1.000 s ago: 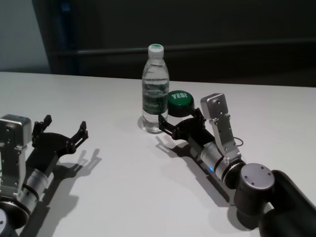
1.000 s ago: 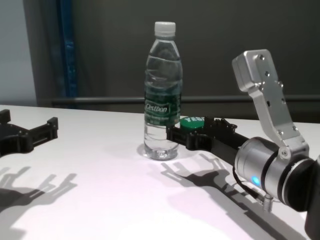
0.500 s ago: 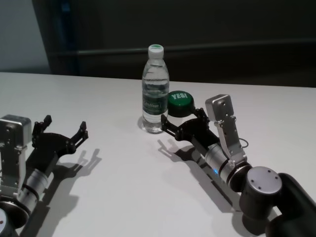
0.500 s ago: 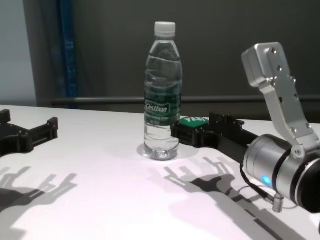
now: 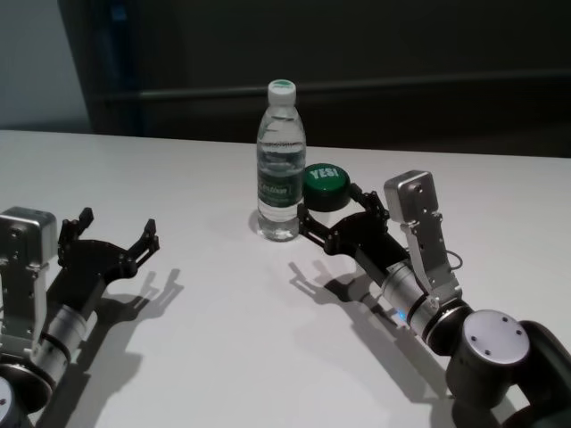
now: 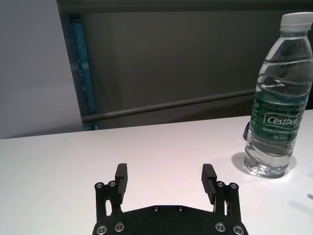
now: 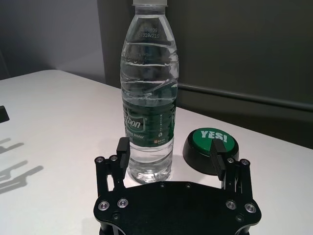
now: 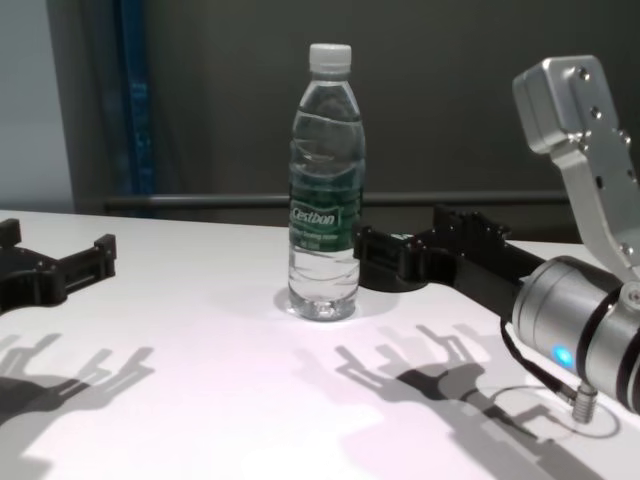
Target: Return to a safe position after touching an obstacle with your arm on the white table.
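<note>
Right gripper [image 5: 337, 225] stretched forward and low, jaws spread wide with nothing between them, silver wrist block raised behind the jaws, left gripper [image 5: 109, 234] parked at the left side, jaws also spread wide

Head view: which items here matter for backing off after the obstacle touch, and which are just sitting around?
Part of the job:
water bottle
white table
right hand, open beside the bottle

Just there:
green YES button
left hand, open, parked at the left

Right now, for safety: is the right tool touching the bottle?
Cannot tell: the head view puts the right tool against the bottle outline, with neither gap nor contact plain.
</note>
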